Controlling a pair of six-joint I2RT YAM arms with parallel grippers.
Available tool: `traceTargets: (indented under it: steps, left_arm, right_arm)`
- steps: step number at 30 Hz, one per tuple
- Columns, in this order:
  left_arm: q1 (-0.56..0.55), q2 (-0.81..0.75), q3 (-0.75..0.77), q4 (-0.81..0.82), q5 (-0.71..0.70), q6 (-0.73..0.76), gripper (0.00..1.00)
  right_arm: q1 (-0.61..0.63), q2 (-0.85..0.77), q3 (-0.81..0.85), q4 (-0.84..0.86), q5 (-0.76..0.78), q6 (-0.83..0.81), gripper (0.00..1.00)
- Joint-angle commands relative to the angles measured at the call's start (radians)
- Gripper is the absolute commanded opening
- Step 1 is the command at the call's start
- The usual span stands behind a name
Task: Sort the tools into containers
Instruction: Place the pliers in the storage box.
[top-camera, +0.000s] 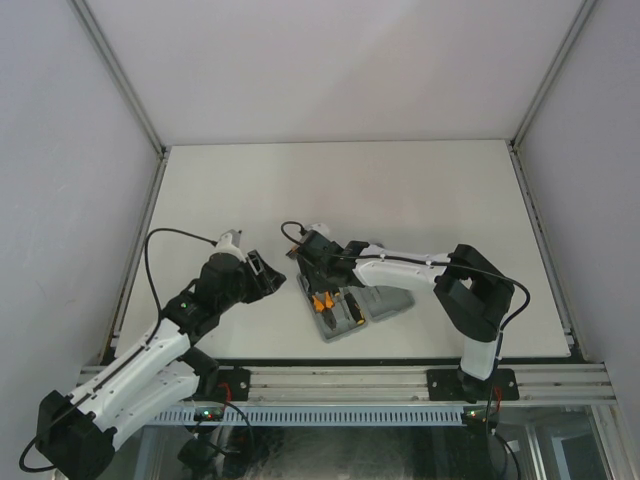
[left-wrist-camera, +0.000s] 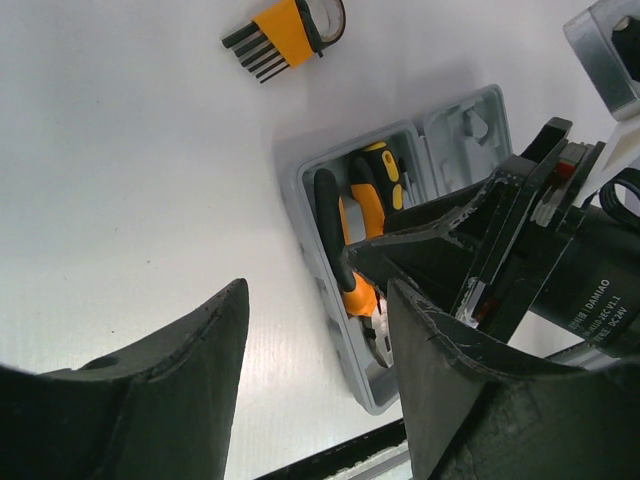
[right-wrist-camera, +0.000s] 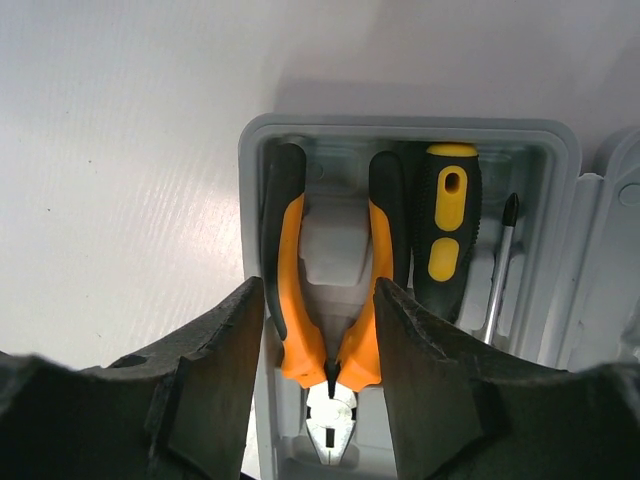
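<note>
The orange-handled pliers (right-wrist-camera: 292, 300) and a yellow-and-black screwdriver (right-wrist-camera: 445, 230) lie side by side inside the open flat grey plastic tool case (right-wrist-camera: 400, 126) on the white tabletop (right-wrist-camera: 120, 150), the right jaws spread wide and empty over the pliers, the left jaws likewise wide and empty.

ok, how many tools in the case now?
2 clear: pliers and a screwdriver side by side in the tool case. A shaft beside them may be another, handle hidden.
</note>
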Motion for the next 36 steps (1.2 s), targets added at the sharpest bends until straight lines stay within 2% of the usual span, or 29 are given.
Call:
traceTargets:
  steps: [1,20,36]
  left_arm:
    - [0.007,0.010,-0.003,0.034,0.010,0.022,0.61]
    - [0.006,0.023,-0.005,0.046,0.018,0.021,0.60]
    - [0.007,0.047,0.015,0.044,0.022,0.026,0.60]
  right_arm:
    - [-0.001,-0.041,0.035,0.011,0.018,-0.016,0.48]
    - [0.014,0.018,0.058,-0.025,0.031,-0.021,0.48]
    - [0.044,0.129,0.083,-0.105,0.057,-0.025,0.40]
